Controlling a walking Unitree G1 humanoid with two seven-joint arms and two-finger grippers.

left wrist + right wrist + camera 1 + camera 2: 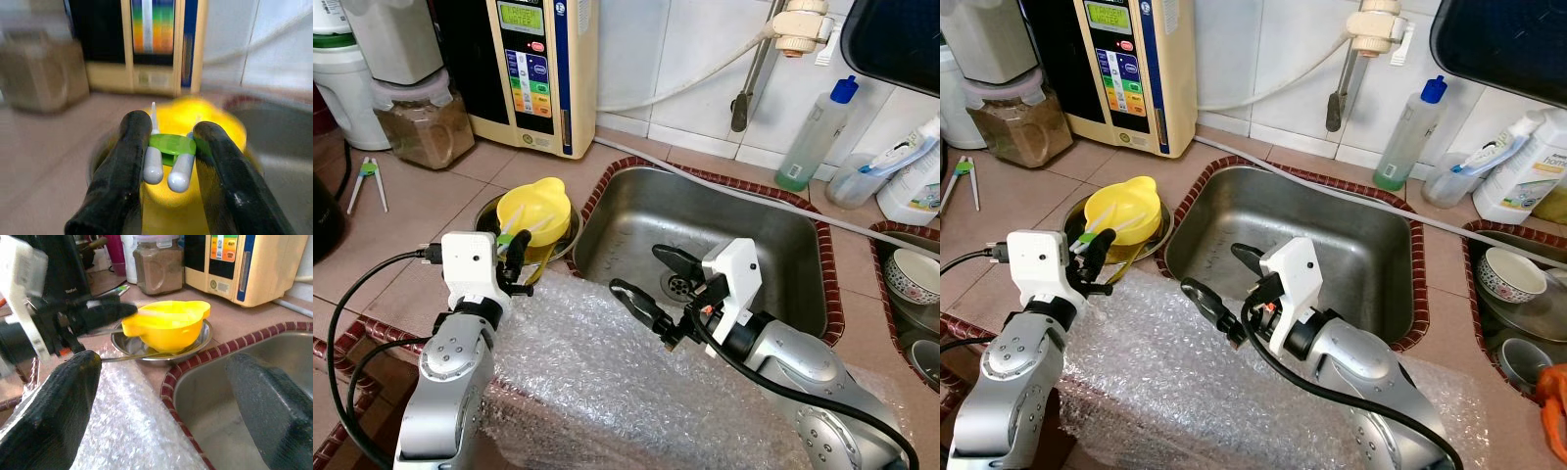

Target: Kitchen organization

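Bubble wrap (607, 382) covers the near counter edge, one sheet, with both arms reaching over it. Just past it, the left gripper (168, 161) has its fingers closed on a pair of training chopsticks (166, 166), white sticks joined by a green clip, held right over the yellow bowl (534, 208). That one bowl sits inside one steel dish (487, 213), beside the sink (705, 225). The right gripper (646, 284) hangs at the sink's near rim, fingers spread wide and holding nothing.

By my reading the tidying is at an early stage: these chopsticks look to be on their way out of the bowl, while a second pair (367, 181) lies loose on the counter to the far left, well apart. Farther back stand one jar (423, 117) of brown powder and one water unit (533, 69) against the wall. Right of the sink are three bottles, the blue-capped one (818, 132) nearest the tap, and a second basin holding one patterned bowl (913, 276) with other dishes I cannot count.
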